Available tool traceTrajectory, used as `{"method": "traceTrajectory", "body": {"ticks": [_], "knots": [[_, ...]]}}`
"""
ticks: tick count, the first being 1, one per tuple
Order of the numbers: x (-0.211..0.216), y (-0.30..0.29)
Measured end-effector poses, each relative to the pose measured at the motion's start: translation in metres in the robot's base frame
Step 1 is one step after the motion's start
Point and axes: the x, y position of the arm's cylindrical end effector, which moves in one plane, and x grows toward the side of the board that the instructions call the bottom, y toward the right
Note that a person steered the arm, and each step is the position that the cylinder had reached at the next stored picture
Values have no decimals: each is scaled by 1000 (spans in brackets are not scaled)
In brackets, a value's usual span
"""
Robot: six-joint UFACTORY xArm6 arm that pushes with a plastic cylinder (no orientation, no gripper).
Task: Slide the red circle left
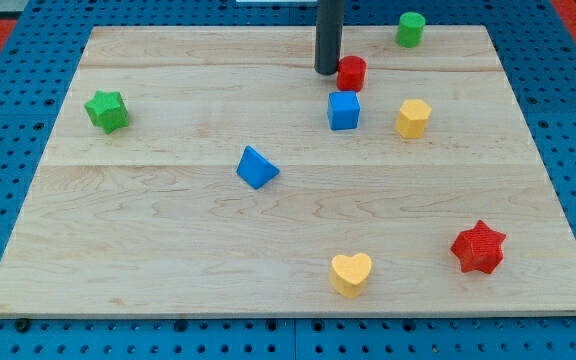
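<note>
Our rod, which ends in my tip [326,71] with no pincer, stands just left of the red circle [352,73], near the board's [168,250] top edge, above the blue cube [344,110].

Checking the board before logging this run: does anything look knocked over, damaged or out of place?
Nothing stands out. All blocks sit flat on the wooden board, none over the edge. My tip rests just left of the red circle.
</note>
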Motion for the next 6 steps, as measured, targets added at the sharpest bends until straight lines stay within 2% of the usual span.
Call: {"method": "traceTrajectory", "body": {"ticks": [1, 2, 3, 4, 6], "knots": [[22, -16], [-25, -24], [-48, 56], [-33, 86], [68, -9]]}}
